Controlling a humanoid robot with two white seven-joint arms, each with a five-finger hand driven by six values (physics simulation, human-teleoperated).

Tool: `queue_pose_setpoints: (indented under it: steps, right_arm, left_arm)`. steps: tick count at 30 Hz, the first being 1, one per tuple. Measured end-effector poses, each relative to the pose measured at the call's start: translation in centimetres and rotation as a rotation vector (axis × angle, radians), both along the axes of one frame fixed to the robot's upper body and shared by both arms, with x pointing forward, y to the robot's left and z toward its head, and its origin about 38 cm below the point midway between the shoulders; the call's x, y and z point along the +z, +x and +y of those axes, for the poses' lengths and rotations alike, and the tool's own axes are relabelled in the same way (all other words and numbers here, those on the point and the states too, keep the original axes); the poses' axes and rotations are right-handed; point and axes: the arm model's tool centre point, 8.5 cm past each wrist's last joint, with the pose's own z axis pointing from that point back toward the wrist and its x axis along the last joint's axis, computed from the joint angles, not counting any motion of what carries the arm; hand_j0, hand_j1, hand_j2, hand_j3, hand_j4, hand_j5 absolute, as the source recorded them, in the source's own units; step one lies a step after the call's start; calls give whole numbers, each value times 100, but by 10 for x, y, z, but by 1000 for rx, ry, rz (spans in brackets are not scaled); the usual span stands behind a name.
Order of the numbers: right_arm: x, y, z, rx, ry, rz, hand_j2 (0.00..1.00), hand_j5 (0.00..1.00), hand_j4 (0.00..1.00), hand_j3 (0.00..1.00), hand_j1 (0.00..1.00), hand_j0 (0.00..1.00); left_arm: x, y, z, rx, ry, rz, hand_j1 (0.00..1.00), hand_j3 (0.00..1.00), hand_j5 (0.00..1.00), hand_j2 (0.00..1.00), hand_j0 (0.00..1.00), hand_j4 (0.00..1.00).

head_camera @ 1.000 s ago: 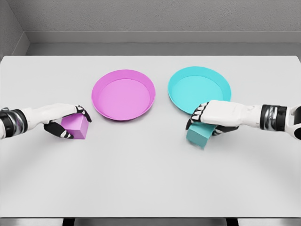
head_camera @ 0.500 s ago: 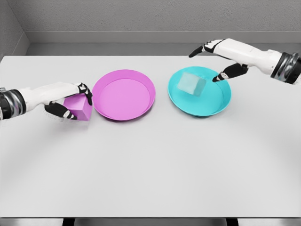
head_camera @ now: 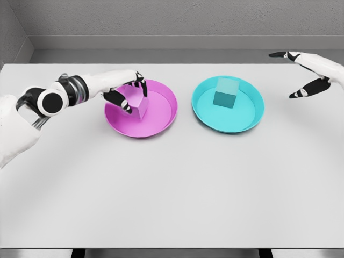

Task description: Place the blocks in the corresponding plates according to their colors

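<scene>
With left hand (head_camera: 128, 92) pinching the pink block (head_camera: 136, 105) over the pink plate (head_camera: 161, 121), lower until flat, then release gently; right hand (head_camera: 310, 72) spread and empty, teal block (head_camera: 225, 94) resting in teal plate (head_camera: 247, 122).

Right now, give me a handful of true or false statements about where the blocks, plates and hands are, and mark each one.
1. The teal block sits inside the teal plate. True.
2. The left hand is open and holds nothing. False: its fingers are around the pink block.
3. The pink block is over the pink plate. True.
4. The right hand grips the teal block. False: it is open, off to the plate's right.
5. The pink plate lies right of the teal plate. False: it lies to its left.
</scene>
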Motion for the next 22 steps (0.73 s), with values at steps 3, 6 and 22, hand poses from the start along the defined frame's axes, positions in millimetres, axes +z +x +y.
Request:
queue_pose_setpoints:
  steps: [3, 6, 22]
  right_arm:
    - [3, 0, -3, -6, -10, -5, 100, 100, 100, 100, 100, 100]
    - [4, -1, -2, 0, -16, -7, 100, 100, 100, 100, 100, 100]
    - [12, -3, -10, -8, -60, -21, 100, 100, 100, 100, 100, 100]
  left_arm:
    - [-6, 5, -8, 1, 4, 7, 98, 98, 98, 98, 98, 98]
    - [-8, 6, -10, 2, 4, 8, 100, 100, 100, 100, 100, 100]
    - [14, -33, 186, -133, 36, -67, 100, 100, 100, 100, 100, 100]
